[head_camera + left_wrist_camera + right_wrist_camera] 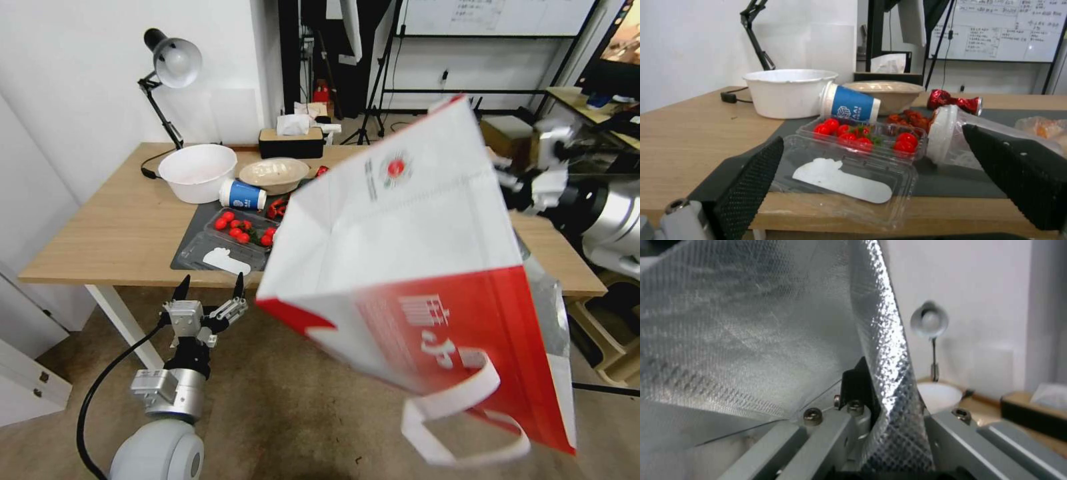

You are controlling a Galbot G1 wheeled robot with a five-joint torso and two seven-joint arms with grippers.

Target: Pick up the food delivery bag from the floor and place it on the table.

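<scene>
Pickup done: right gripper [517, 183] is pinching the food delivery bag [427, 267] wall, carrying it tilted above the floor [280, 413], near the table [113, 233] front edge; placing left. Left gripper [210, 287] is hanging open, empty.

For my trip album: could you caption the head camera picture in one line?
Right gripper holds the tilted food delivery bag in the air before the table; left gripper open below.

Food delivery bag [427, 267]: white-and-red, foil-lined, tipped, strap handles dangling, airborne right, above floor [287, 400], near edge of light-wood table [107, 233].
</scene>
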